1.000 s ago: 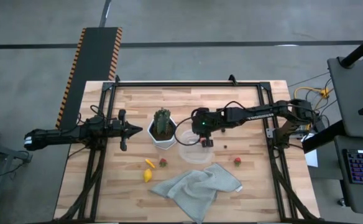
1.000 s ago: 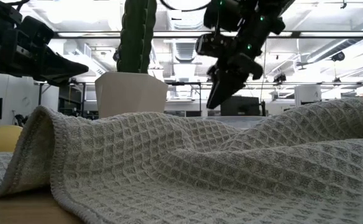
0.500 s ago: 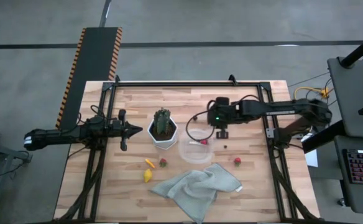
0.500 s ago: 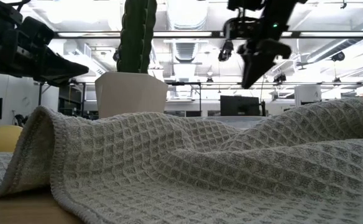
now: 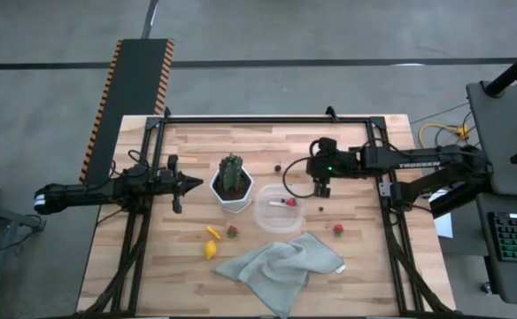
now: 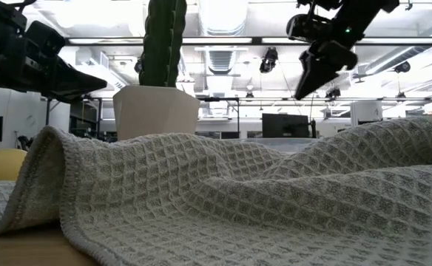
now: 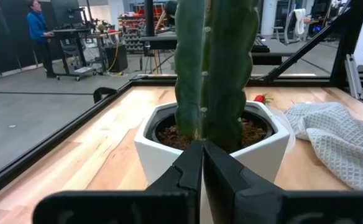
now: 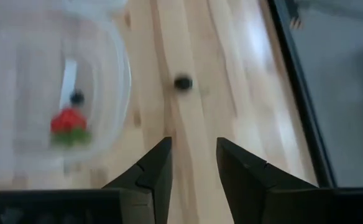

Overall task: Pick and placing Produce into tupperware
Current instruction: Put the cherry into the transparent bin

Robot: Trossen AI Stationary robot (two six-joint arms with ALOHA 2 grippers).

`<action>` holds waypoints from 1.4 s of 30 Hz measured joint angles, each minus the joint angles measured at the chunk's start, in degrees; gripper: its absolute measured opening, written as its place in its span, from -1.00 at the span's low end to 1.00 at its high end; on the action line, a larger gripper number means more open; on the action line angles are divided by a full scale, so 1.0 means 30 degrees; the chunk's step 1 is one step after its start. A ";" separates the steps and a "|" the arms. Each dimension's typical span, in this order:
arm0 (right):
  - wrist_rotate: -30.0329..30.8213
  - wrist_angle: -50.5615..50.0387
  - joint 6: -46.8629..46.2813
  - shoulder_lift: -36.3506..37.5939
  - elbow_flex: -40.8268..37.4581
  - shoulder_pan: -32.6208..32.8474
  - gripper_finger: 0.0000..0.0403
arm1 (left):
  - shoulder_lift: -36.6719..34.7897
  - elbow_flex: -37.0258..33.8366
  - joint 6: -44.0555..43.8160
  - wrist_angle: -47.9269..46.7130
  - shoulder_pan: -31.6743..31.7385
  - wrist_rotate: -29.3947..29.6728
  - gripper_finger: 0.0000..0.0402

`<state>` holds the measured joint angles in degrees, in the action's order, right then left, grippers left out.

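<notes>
The clear tupperware (image 5: 278, 214) stands on the wood at mid-table. In it lie a red strawberry (image 8: 68, 124) and a dark berry (image 8: 76, 97). My right gripper (image 5: 320, 188) hangs open and empty above the table, just right of the tub, and slants down. More produce lies loose: two dark berries (image 5: 279, 165), two strawberries (image 5: 338, 229) (image 5: 232, 232) and yellow pieces (image 5: 210, 248). My left gripper (image 5: 192, 184) waits shut, level, just left of the white pot (image 5: 232, 197), apart from it.
The cactus (image 5: 232, 174) rises from its white pot left of the tub. A grey waffle towel (image 5: 281, 261) lies crumpled near the front edge and fills the low view. Black rails (image 5: 384, 168) frame the table. Bare wood lies at the far side.
My right gripper has drawn back from over the tub toward the table's right edge and has risen. A strawberry now shows in the tub where the gripper stood.
</notes>
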<state>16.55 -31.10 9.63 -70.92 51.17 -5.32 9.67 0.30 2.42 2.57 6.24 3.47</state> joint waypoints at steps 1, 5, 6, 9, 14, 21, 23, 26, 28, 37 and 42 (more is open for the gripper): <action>-0.0017 0.0970 0.0360 -0.0063 -0.0240 0.0000 -0.42 | 0.0010 0.0000 0.0000 -0.0003 0.0000 -0.0002 -1.00; -0.0651 0.4083 0.1750 -0.0950 -0.0809 -0.0565 -0.43 | 0.0015 0.0000 0.0000 -0.0008 0.0000 0.0020 -1.00; -0.1071 0.4488 0.2114 -0.1272 -0.0827 -0.0903 -0.43 | 0.0015 0.0000 0.0000 -0.0007 0.0000 0.0028 -1.00; -0.3275 0.4625 0.2933 -0.2510 -0.0441 -0.2376 -0.41 | 0.0015 0.0000 0.0000 -0.0007 0.0000 0.0040 -1.00; -0.5808 0.4447 0.4378 -0.4732 0.0567 -0.4730 -0.32 | 0.0015 0.0000 -0.0002 -0.0002 0.0007 0.0130 -1.00; -0.8011 0.4354 0.7102 -0.6885 0.2033 -0.5574 -0.09 | 0.0029 0.0000 -0.0151 -0.0009 0.0007 0.0144 -1.00; -0.8023 0.4303 0.7831 -0.7397 0.2422 -0.5574 -0.03 | 0.0029 0.0000 -0.0158 -0.0022 0.0007 0.0156 -1.00; -0.8011 0.4109 0.7471 -0.7964 0.2942 -0.5586 0.04 | 0.0036 0.0000 -0.0160 -0.0019 0.0007 0.0168 -1.00; -0.8014 0.4198 0.6977 -0.8225 0.3282 -0.5581 0.06 | 0.0010 0.0000 -0.0160 -0.0023 0.0007 0.0173 -1.00; -0.8026 0.4236 0.6498 -0.9701 0.3464 -0.5566 0.07 | 0.0094 0.0000 -0.0168 0.0005 0.0007 0.0530 -1.00; -0.8018 0.4567 0.6434 -1.0684 0.3601 -0.5566 0.07 | 0.0138 0.0000 -0.0168 -0.0022 0.0007 0.0530 -1.00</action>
<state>-7.51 -17.40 28.94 -102.97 61.97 -22.02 10.09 0.30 1.91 2.50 6.26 5.06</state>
